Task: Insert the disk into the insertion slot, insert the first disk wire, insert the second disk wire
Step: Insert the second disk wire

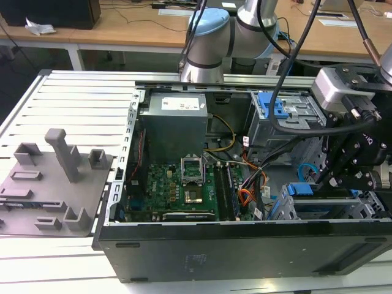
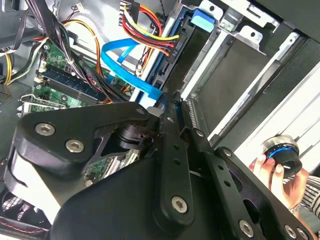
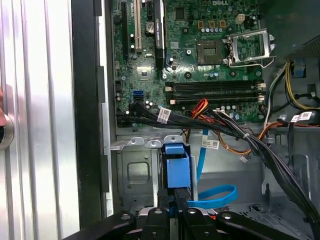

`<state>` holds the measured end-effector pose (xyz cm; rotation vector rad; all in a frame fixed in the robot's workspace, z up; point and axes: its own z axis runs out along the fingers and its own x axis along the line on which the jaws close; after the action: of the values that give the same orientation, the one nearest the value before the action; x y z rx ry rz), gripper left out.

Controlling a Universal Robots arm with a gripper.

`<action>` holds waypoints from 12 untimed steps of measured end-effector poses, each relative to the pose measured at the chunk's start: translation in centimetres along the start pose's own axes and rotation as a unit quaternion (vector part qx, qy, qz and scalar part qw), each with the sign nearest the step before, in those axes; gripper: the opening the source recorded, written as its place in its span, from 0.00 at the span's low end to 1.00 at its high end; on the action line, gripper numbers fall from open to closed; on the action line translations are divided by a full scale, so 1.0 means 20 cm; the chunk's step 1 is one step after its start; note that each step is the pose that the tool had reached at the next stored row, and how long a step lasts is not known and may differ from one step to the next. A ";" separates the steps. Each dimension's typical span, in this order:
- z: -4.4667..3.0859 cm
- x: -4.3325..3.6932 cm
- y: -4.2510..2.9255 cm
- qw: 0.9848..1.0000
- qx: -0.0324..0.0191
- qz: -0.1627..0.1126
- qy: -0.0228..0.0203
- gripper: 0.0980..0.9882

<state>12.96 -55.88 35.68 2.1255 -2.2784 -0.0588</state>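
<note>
Your gripper [image 3: 176, 200] clamps the plug of the light-blue cable [image 3: 220, 192] beside the blue-framed disk [image 3: 177, 167]. White cable tags [image 3: 163, 116] are unreadable. The PC case [image 1: 245, 251] lies on a slatted table [image 1: 79, 98].

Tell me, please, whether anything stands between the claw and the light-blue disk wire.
Nothing visible does: in the second wrist view the claw is right at the end of the light-blue wire.

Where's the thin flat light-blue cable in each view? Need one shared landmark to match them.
Exterior view: the thin flat light-blue cable arcs just above the bright blue plastic carrier, at the exterior view's right.
Second wrist view: its loop lies beside the orange-red-yellow wire bundle, near the carrier.
First wrist view: its loop lies right beside the carrier.
Shared landmark: the blue carrier.
</note>
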 end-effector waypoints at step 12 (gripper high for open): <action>0.048 -0.073 -0.041 1.000 0.000 0.000 -0.001 0.07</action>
<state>13.83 -54.47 34.69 2.1264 -2.2792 -0.0608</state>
